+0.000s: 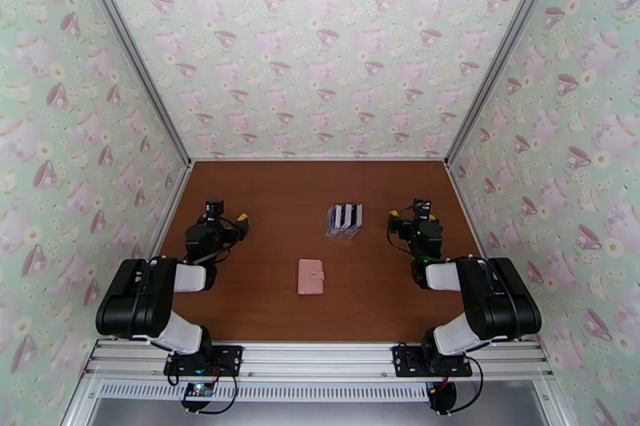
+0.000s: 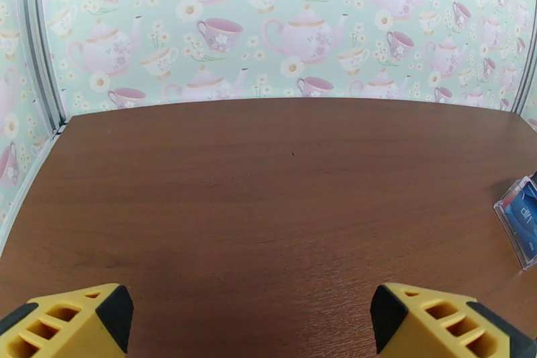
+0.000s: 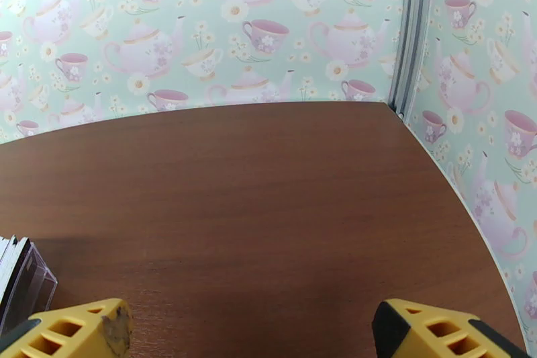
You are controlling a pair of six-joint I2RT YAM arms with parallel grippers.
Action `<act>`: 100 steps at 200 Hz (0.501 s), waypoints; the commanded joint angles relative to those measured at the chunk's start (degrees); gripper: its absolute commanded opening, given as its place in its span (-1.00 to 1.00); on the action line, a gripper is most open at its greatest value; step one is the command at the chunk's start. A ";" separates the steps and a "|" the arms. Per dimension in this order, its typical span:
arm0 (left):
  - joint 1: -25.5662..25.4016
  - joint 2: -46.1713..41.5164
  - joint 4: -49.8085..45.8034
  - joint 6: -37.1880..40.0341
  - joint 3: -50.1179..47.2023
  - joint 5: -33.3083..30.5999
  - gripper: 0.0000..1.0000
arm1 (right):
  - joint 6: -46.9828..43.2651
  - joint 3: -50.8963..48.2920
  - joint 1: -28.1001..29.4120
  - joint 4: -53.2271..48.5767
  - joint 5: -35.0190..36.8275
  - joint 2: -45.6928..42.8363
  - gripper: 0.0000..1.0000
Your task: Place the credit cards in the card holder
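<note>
Left gripper (image 1: pixel 225 220) is released: jaws spread wide, nothing between them. On its wrist cam I get two yellow ribbed fingertips (image 2: pixel 74 322) with black inner pads, low over bare table. Right gripper (image 1: pixel 412 220) is the same, wide apart and holding nothing, with yellow fingertips (image 3: pixel 436 332) over the board. The two sit near opposite side edges of the table, well apart, both pointing at the far wall.

Between them, closer to the right gripper, is a clear plastic rack (image 1: pixel 342 231) holding the credit cards (image 1: pixel 345 215). They are thin flat rectangles standing on edge in a row, with black and white faces. Left wrist cam catches the rack (image 2: pixel 517 225) at its right edge with a blue printed card face inside. Right wrist cam catches the rack (image 3: pixel 30 285) at lower left with white card edges inside.

Card holder (image 1: pixel 310 276) lies flat and shut, nearer the arm bases than the rack, roughly midway between the arms and touching nothing. It is a small pink rectangle with rounded corners. Long axis runs near-to-far, snap tab on its right-hand long edge.

Table (image 1: pixel 264 196) is brown wood-grain laminate. Walls (image 1: pixel 320 44) are pale green paper with pink teapots and cups.
</note>
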 commanded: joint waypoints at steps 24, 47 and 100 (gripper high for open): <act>-1.24 0.31 0.14 1.11 -0.32 -0.73 1.00 | 0.56 1.14 -0.02 -0.46 -0.12 0.18 1.00; -1.23 0.29 0.20 1.05 -0.33 -0.68 1.00 | 0.67 1.11 -0.02 -0.45 -0.21 0.17 1.00; -0.37 0.39 0.42 0.50 -0.32 0.56 1.00 | 0.40 1.22 -0.03 -0.62 -0.12 0.26 1.00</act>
